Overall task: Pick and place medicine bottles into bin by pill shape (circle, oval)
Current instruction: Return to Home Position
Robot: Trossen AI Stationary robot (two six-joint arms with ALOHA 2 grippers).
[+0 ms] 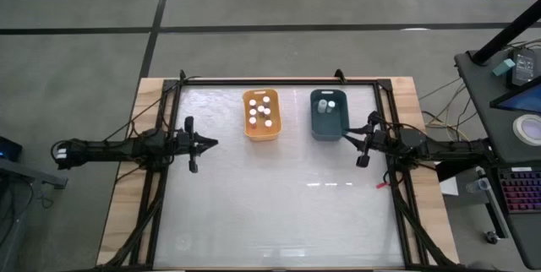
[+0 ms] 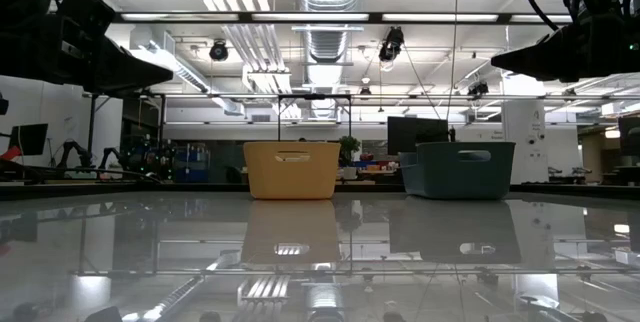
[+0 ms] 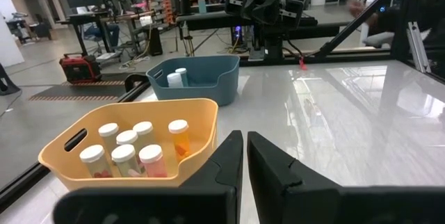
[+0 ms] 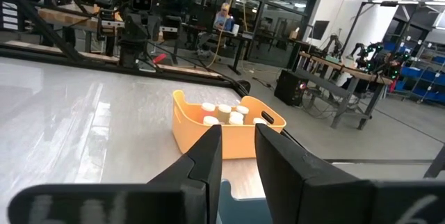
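Note:
Several medicine bottles (image 3: 128, 151) with white caps stand upright in the orange bin (image 1: 262, 113); some have orange or pinkish bodies. Two more white-capped bottles (image 3: 176, 78) stand in the teal bin (image 1: 329, 113). My left gripper (image 1: 213, 144) hangs shut and empty above the table, left of the orange bin. My right gripper (image 1: 347, 134) hangs just right of the teal bin, its fingers a narrow gap apart (image 4: 238, 147) and empty. In the low view both grippers (image 2: 150, 70) (image 2: 510, 62) hang well above the table.
The two bins stand side by side at the table's far middle, also shown in the low view (image 2: 292, 170) (image 2: 458, 169). The glossy table top (image 1: 279, 204) stretches toward the near edge. A black frame (image 1: 385, 103) runs around the table. A desk with a keyboard (image 1: 520, 192) stands to the right.

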